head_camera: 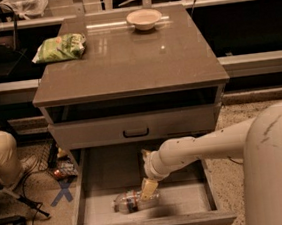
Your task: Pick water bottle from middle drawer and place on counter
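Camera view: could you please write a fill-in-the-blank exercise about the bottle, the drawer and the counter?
1. The water bottle lies on its ____ in the open middle drawer.
2. The gripper is down inside this drawer, at the water ____.
3. On the counter there are a green bag and a white ____.
Missing words: side; bottle; bowl.

water bottle [132, 202] 1 | bowl [144, 18] 1 | green bag [60, 47] 1 | counter [126, 66] 1 | pincer [148, 190] 1, in the middle drawer [190, 202]
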`<state>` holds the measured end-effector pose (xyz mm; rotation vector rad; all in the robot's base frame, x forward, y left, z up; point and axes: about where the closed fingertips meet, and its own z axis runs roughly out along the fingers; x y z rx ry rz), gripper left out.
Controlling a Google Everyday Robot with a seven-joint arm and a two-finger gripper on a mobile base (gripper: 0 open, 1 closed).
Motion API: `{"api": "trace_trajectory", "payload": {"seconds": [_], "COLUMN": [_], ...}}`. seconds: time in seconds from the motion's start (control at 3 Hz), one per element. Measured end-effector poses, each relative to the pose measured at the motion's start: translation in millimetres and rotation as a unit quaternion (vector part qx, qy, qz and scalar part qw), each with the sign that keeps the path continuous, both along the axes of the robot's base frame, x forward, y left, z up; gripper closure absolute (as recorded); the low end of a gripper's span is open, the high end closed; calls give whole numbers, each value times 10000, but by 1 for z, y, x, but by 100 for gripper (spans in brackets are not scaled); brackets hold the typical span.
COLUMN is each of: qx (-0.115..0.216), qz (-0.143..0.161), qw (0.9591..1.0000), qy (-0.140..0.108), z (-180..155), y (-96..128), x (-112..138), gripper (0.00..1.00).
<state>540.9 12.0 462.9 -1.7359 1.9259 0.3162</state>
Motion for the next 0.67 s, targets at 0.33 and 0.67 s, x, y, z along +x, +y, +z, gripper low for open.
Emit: {"api": "trace_trajectory", "payload": {"seconds": [0.33,0.67], "qx": [-199,-316], "qz": [269,555], "qw": [9994,9979], "qy": [-64,-76], "z": [-21,-42], "y": [1,2], "x": [2,0], "gripper": [0,0]}}
